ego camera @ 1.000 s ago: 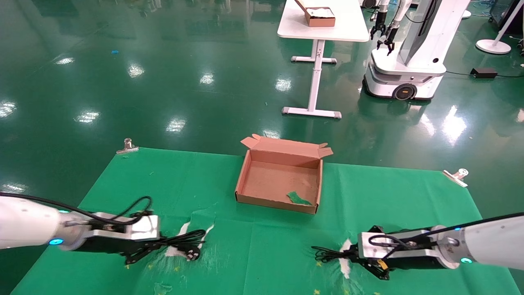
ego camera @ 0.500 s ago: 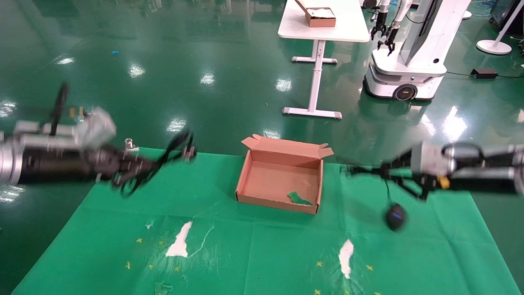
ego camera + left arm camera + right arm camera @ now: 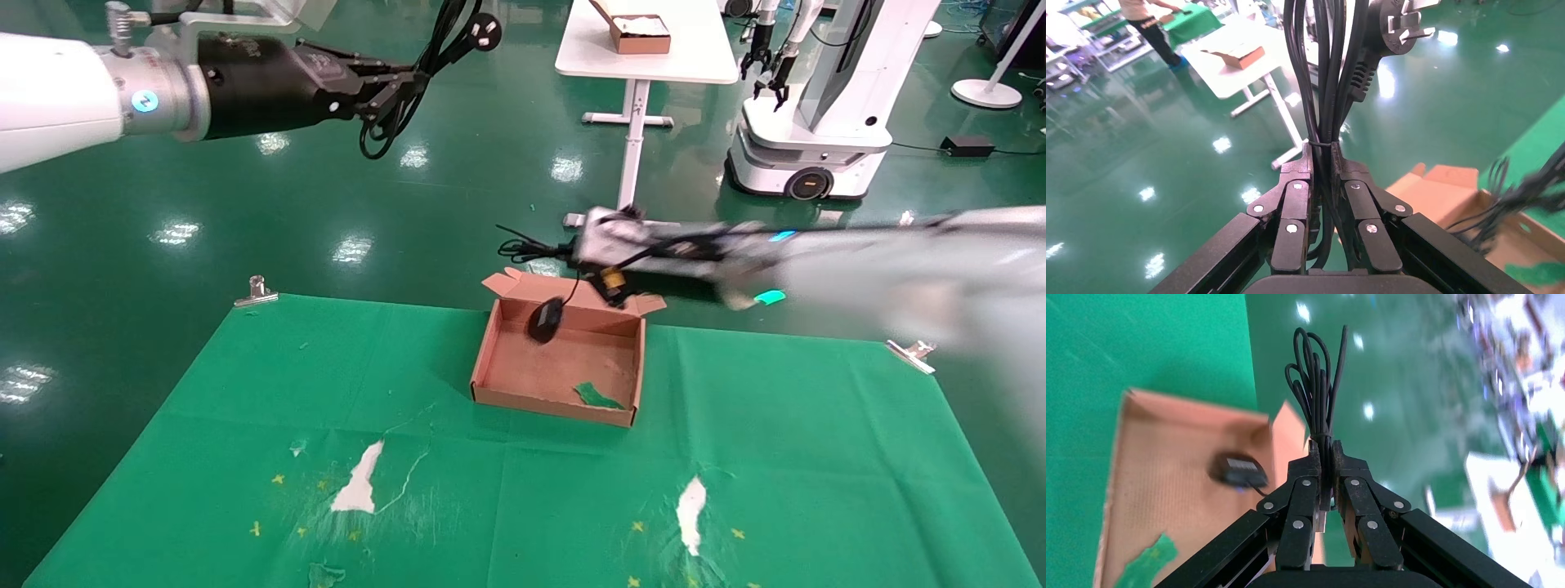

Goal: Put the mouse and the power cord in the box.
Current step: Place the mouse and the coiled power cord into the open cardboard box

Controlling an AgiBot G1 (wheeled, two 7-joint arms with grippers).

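My left gripper (image 3: 404, 82) is raised high at the upper left, away from the table, shut on the power cord (image 3: 384, 122). The coil passes between its jaws (image 3: 1322, 153) and the plug (image 3: 1401, 27) sticks out beyond them. My right gripper (image 3: 572, 249) hovers over the back edge of the brown box (image 3: 547, 406), shut on the mouse's bundled thin cable (image 3: 1318, 386). The black mouse (image 3: 545, 318) dangles on that cable just above the box's back left inside, its label (image 3: 1239, 465) showing. A green scrap (image 3: 596, 396) lies in the box.
The green cloth (image 3: 245, 392) covers the table, clipped at both far corners (image 3: 255, 291) (image 3: 911, 353), with white torn patches (image 3: 359, 486) (image 3: 691, 502) near the front. Beyond it stand a white table (image 3: 645, 57) with another box and a second robot (image 3: 817, 98).
Both arms rose from the table's front. The left swung up and forward with the power cord. The right carried the dangling mouse from the right side to over the box.
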